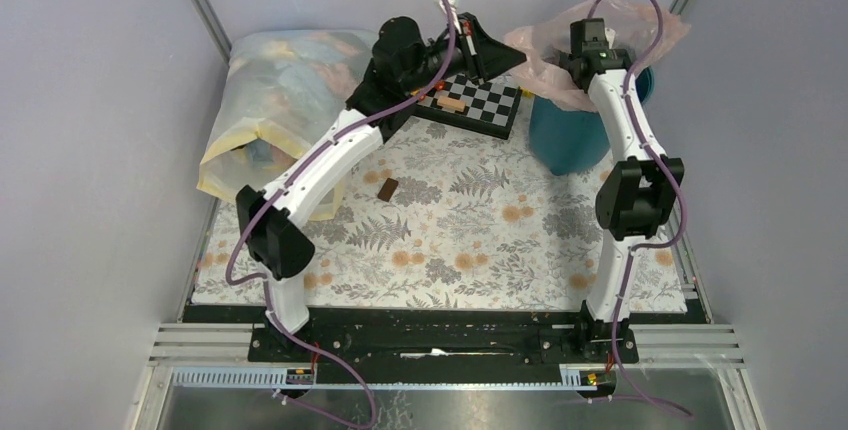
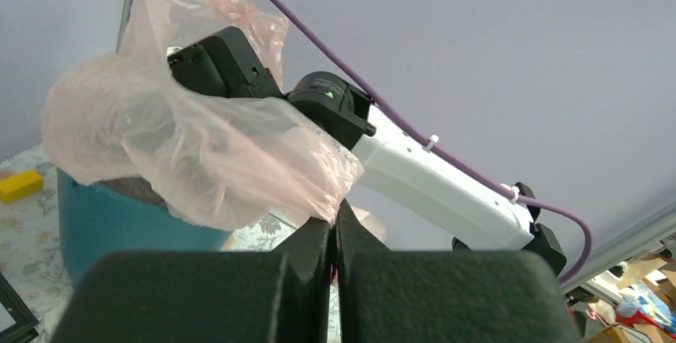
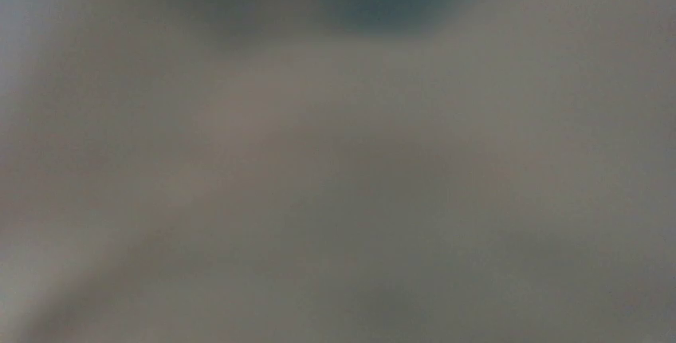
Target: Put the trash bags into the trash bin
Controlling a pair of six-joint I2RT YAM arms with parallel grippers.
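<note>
The pale-pink trash bag (image 1: 545, 60) hangs spread over the mouth of the teal-blue trash bin (image 1: 570, 135) at the back right. My left gripper (image 1: 508, 53) is shut on the bag's left edge, and the left wrist view shows the film pinched between its fingertips (image 2: 333, 222). The bag (image 2: 207, 151) is draped over my right arm's wrist (image 2: 231, 60), which reaches into it above the bin (image 2: 104, 223). My right gripper is hidden inside the bag. The right wrist view is a blur of film pressed against the lens.
A large milky-yellow sack (image 1: 270, 100) with coloured contents lies at the back left. A checkered board (image 1: 485, 102) with a small wooden block (image 1: 452, 104) sits beside the bin. A brown block (image 1: 388, 188) lies on the floral cloth (image 1: 470, 230). A yellow block (image 2: 20, 185) lies near the bin.
</note>
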